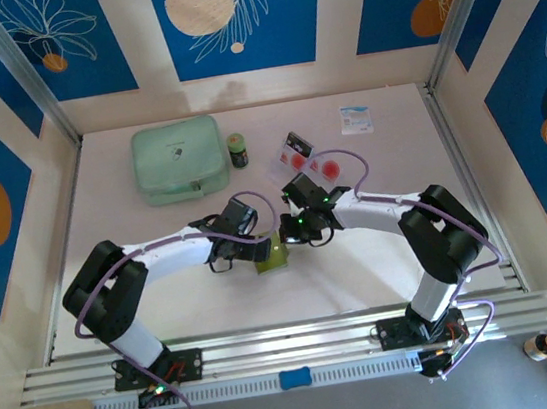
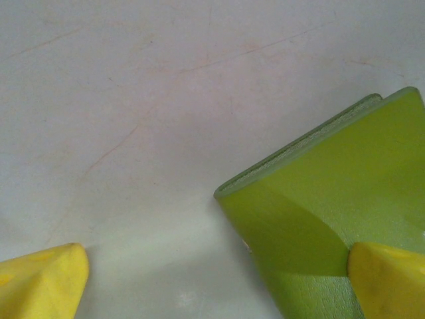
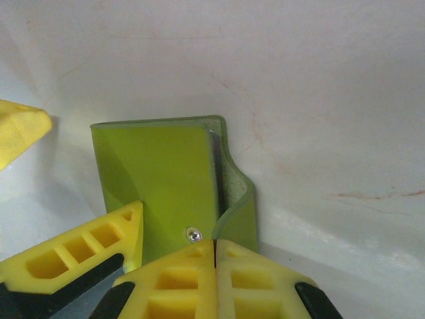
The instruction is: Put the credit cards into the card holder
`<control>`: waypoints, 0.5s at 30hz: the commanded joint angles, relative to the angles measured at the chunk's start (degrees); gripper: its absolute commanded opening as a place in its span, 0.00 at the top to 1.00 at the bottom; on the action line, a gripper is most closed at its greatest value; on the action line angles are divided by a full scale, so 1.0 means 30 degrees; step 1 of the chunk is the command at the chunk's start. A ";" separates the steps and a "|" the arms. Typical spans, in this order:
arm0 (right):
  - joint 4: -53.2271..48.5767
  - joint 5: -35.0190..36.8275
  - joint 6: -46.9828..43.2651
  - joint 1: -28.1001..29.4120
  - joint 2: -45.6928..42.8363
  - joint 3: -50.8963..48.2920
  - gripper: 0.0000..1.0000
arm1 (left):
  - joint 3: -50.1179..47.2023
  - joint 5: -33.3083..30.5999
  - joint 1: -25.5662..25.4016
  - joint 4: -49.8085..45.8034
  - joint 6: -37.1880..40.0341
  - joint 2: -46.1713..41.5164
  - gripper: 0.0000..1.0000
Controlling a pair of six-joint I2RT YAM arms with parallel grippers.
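The olive-green card holder (image 1: 273, 256) lies folded on the white table between my two arms. My right gripper (image 3: 214, 243) is shut, and the holder's snap tab (image 3: 238, 199) curves down into its closed jaws beside the metal snap stud (image 3: 193, 234). My left gripper (image 2: 216, 289) is open: one fingertip (image 2: 388, 279) rests on the card holder (image 2: 332, 199), the other sits on the bare table. White credit cards (image 1: 326, 166) with red circles lie behind the right gripper (image 1: 288, 237), apart from both grippers.
A large mint-green zip case (image 1: 179, 158) sits at the back left, with a small dark jar (image 1: 237, 149) beside it. A white packet (image 1: 355, 119) lies at the back right. Aluminium rails (image 1: 292, 348) run along the near edge.
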 commanded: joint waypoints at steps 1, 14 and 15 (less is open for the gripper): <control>0.0178 -0.0724 -0.0084 -0.0102 -0.0476 -0.0288 1.00 | -0.0765 -0.0902 -0.0130 -0.1126 0.0045 0.0372 0.00; 0.1173 -0.1889 0.0186 -0.0022 -0.0242 -0.0354 1.00 | -0.0859 -0.0888 -0.0113 -0.1047 -0.0102 0.0307 0.00; 0.1226 -0.1926 0.0216 0.0037 -0.0168 -0.0323 1.00 | -0.0882 -0.0880 -0.0130 -0.1038 -0.0109 0.0299 0.00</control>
